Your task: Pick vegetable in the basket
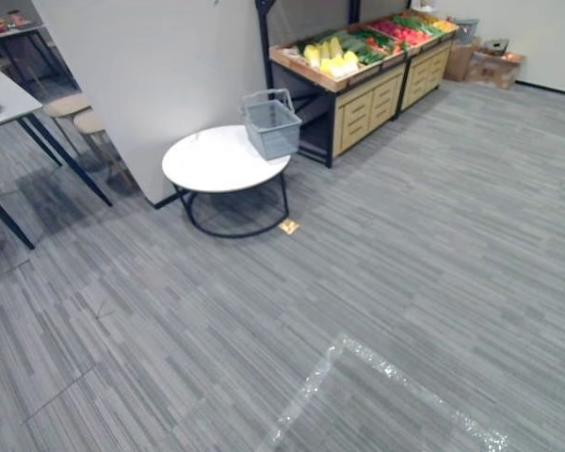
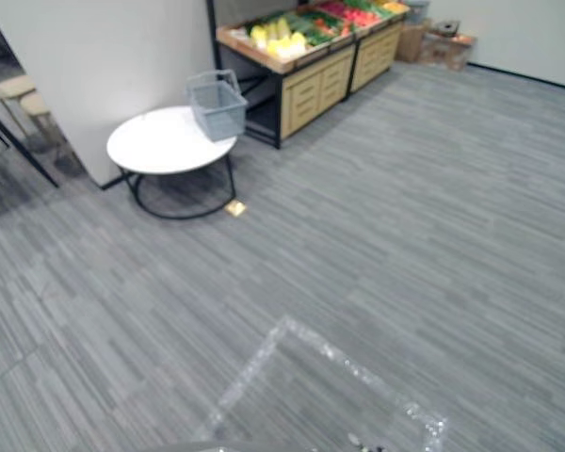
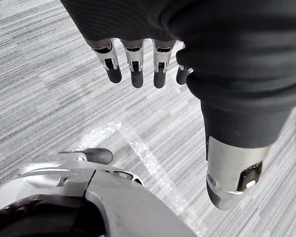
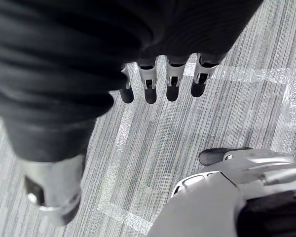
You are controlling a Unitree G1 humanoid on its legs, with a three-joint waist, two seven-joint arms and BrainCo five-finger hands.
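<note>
Vegetables (image 1: 344, 52) lie heaped on the wooden stand (image 1: 367, 99), just past the empty grey shopping basket (image 1: 271, 127) on the round white table (image 1: 217, 162), and left hand (image 3: 136, 64) and right hand (image 4: 149, 85) hang loose-fingered, holding nothing.

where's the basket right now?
The grey basket stands on the round white table, at the table's edge nearest the vegetable stand, in the upper part of both eye views.
</note>
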